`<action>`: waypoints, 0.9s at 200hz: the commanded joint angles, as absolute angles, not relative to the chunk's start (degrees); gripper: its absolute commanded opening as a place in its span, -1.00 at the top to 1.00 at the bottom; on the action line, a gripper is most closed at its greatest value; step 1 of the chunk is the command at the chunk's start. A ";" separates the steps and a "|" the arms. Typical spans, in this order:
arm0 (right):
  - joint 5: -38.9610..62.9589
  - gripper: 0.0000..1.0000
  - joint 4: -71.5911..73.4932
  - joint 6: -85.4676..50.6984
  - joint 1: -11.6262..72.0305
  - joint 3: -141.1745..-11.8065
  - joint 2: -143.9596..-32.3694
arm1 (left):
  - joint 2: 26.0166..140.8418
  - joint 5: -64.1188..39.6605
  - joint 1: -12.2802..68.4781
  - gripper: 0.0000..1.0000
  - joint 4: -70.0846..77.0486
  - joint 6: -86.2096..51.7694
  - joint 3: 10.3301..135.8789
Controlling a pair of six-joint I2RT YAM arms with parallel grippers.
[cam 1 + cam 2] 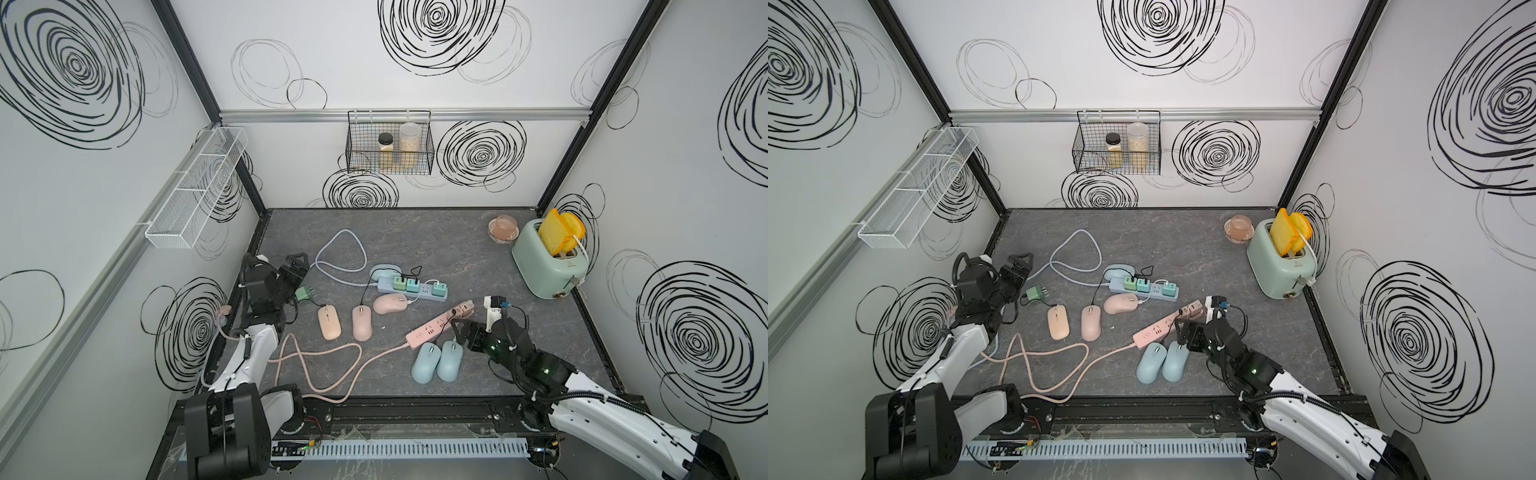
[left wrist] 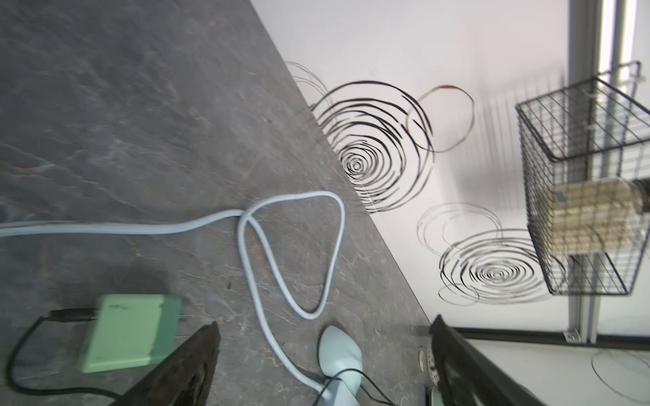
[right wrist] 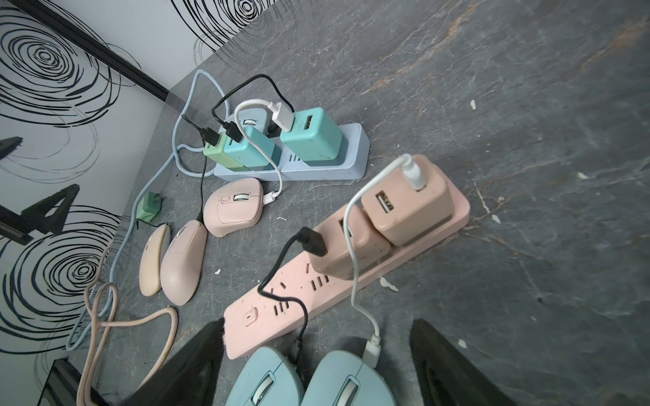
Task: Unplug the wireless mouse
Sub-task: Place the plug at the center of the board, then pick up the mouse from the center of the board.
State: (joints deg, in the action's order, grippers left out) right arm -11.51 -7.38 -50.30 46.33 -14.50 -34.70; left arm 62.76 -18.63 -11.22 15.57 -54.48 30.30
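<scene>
Plump pink mouse (image 3: 234, 207) is smooth matt plastic — tabletop (image 3: 492, 105) veined, stone-look.

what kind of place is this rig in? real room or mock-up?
Likely a staged robot test cell: swirl-printed panel walls on aluminium framing, with a toaster and pink power strip as props.

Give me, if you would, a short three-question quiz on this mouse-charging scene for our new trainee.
1. True or false: the green charger lies unplugged on the table beside the left gripper.
2. How many chargers are plugged into the pink power strip?
3. What lies nearest the open right gripper? A, toaster; B, pair of blue mice; C, wire basket.
Key: 1 true; 2 two; 3 B.
</scene>
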 commanded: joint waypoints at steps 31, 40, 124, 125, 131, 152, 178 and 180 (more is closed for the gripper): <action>-12.39 -0.73 -10.20 -50.71 46.47 -17.40 -34.70 | 57.52 -10.03 13.43 -0.96 7.70 -42.74 36.52; -12.56 -0.73 -10.49 -50.63 46.37 -17.53 -34.50 | 57.72 -8.46 18.13 -0.97 6.73 -40.74 36.95; -0.06 -0.46 -12.89 -47.55 31.61 -17.30 -34.52 | 68.52 4.49 56.78 -0.88 -1.81 -26.45 41.03; -0.03 -0.46 -12.95 -47.50 31.54 -17.22 -34.44 | 68.67 4.84 57.17 -0.88 -2.00 -26.32 41.08; 0.23 -0.48 -13.06 -47.47 31.14 -16.71 -33.93 | 69.67 6.80 60.18 -0.90 -3.50 -25.92 41.37; 0.14 -0.56 -13.52 -47.55 30.73 -15.51 -31.90 | 72.48 12.14 68.19 -0.93 -5.82 -26.25 41.32; 0.18 -0.59 -13.80 -47.64 30.66 -15.21 -31.75 | 76.41 11.74 73.19 -0.78 -3.75 -27.33 40.44; 0.24 -0.59 -13.86 -47.64 30.61 -15.21 -31.73 | 76.89 11.68 73.43 -0.77 -3.62 -27.38 40.50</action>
State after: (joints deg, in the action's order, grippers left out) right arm -0.99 -12.62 -47.92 30.92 -15.88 -32.23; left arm 73.95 7.53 70.98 -3.84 -28.23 40.07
